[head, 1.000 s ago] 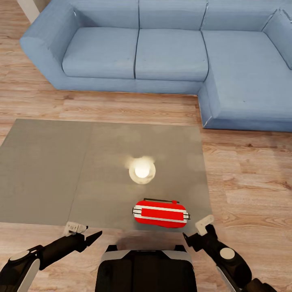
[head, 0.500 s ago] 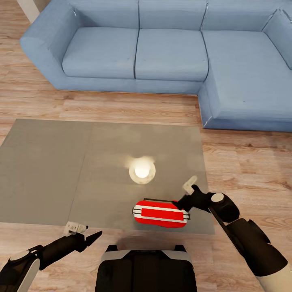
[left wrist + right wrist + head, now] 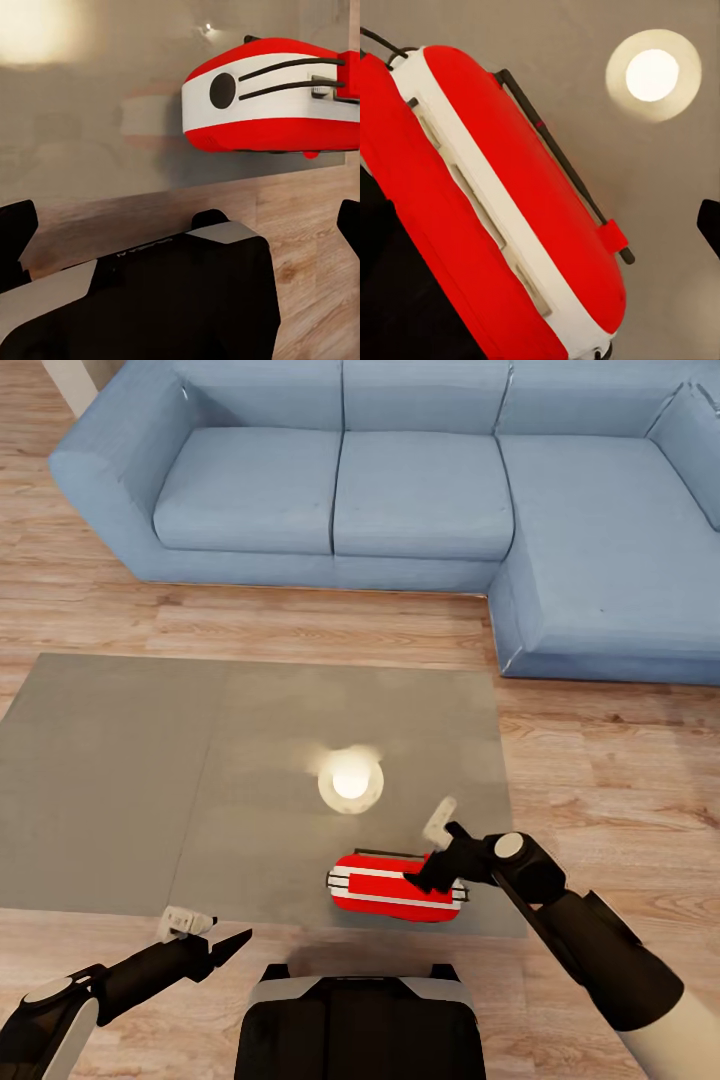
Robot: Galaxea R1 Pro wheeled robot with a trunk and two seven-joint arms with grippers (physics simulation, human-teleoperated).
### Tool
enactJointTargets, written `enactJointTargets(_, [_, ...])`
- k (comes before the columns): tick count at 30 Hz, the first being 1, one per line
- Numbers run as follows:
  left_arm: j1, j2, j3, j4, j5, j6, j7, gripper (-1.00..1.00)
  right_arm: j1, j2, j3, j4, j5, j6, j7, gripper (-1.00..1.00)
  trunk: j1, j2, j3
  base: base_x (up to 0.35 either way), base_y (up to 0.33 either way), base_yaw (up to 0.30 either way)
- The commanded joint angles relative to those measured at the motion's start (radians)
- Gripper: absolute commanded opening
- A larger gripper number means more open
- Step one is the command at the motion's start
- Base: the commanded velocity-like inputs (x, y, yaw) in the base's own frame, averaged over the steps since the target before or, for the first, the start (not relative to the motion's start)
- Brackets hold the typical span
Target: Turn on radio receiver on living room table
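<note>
The radio receiver [image 3: 396,886] stands near the surface's [image 3: 120,780] near edge, long axis left-right, antenna toward the sofa [image 3: 420,500]. Right end effector [image 3: 425,855] hovers over its right end, fingers apart, empty.

Robot body: 2 glossy black arms with white upper segments and round white joint caps; black trunk [image 3: 360,1025], grey-white rim.

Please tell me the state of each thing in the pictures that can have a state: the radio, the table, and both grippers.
radio receiver: standing upright near the table's front edge, wire handle folded down along its top.
table: glossy top, mirroring a round lamp glow.
right gripper: open, over the radio's right end.
left gripper: open, low before the table's front edge, holding nothing.
</note>
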Motion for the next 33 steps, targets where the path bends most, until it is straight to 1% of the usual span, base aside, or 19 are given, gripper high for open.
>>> enactJointTargets(1, [0.0,0.0,0.0,0.0,0.0,0.0,0.0,1.0,0.0,0.0,0.003,0.0,0.0,0.0,0.001,1.0,0.0,0.0,0.0,0.0,0.0,0.0])
enactJointTargets(2, [0.0,0.0,0.0,0.0,0.0,0.0,0.0,1.0,0.0,0.0,0.007,0.0,0.0,0.0,0.002,1.0,0.0,0.0,0.0,0.0,0.0,0.0])
enactJointTargets(5, [0.0,0.0,0.0,0.0,0.0,0.0,0.0,1.0,0.0,0.0,0.035,0.0,0.001,-0.001,0.004,1.0,0.0,0.0,0.0,0.0,0.0,0.0])
enactJointTargets(8, [0.0,0.0,0.0,0.0,0.0,0.0,0.0,1.0,0.0,0.001,0.048,0.0,0.001,0.0,0.004,1.0,0.0,0.0,0.0,0.0,0.0,0.0])
enactJointTargets(12, [0.0,0.0,0.0,0.0,0.001,0.0,0.0,1.0,0.0,0.002,0.057,0.001,0.001,0.0,0.005,1.0,0.0,0.0,0.0,0.0,0.0,0.0])
enactJointTargets(16, [0.0,0.0,0.0,0.0,0.001,0.0,0.0,1.0,0.0,0.002,0.058,0.001,0.006,0.001,0.005,1.0,0.0,0.0,0.0,0.0,0.0,0.0])
enactJointTargets(18, [0.0,0.0,0.0,0.0,0.001,0.0,0.0,1.0,0.0,0.003,0.058,0.001,0.021,0.006,0.005,1.0,0.0,0.0,0.0,0.0,0.0,0.0])
enactJointTargets(21, [0.0,0.0,0.001,0.0,0.001,0.0,0.0,1.0,0.0,0.004,0.057,0.003,0.059,0.028,0.007,1.0,0.0,0.0,0.0,0.0,0.0,0.0])
enactJointTargets(22, [0.001,0.0,0.001,0.0,0.001,0.0,0.0,1.0,0.0,0.005,0.058,0.003,0.064,0.031,0.008,1.0,0.0,0.0,0.0,0.0,0.0,0.0])
enactJointTargets(23, [0.0,-0.002,0.0,0.0,0.001,0.0,0.0,1.0,0.0,0.015,0.058,0.004,0.075,0.038,0.012,1.0,0.0,0.0,0.0,0.0,0.0,0.0])
enactJointTargets(26, [0.0,-0.005,0.0,0.0,0.001,0.0,0.0,1.0,0.0,0.029,0.059,0.005,0.087,0.042,0.018,1.0,0.0,0.0,0.0,0.0,0.0,0.0])
enactJointTargets(28, [0.0,-0.007,0.0,0.0,0.001,0.0,0.0,1.0,0.0,0.038,0.061,0.019,0.107,0.043,0.027,1.0,0.0,0.0,0.0,0.0,0.0,0.0])
enactJointTargets(29, [0.0,-0.007,0.0,0.0,0.001,0.0,0.0,1.0,0.0,0.041,0.062,0.028,0.124,0.044,0.032,1.0,0.0,0.0,0.0,0.0,0.0,0.0])
enactJointTargets(30, [0.0,-0.007,0.0,0.0,0.001,0.0,0.0,1.0,0.0,0.045,0.068,0.037,0.155,0.044,0.045,1.0,0.0,0.0,0.0,0.0,0.0,0.0])
enactJointTargets(31, [0.0,-0.007,0.0,0.0,0.001,0.0,0.0,1.0,0.0,0.045,0.071,0.039,0.166,0.044,0.051,1.0,0.0,0.0,0.0,0.0,0.0,0.0])
enactJointTargets(33, [0.0,-0.008,0.0,0.0,0.001,0.0,0.0,1.0,0.0,0.051,0.084,0.042,0.208,0.044,0.087,1.0,0.0,0.0,0.0,0.0,0.0,0.0])
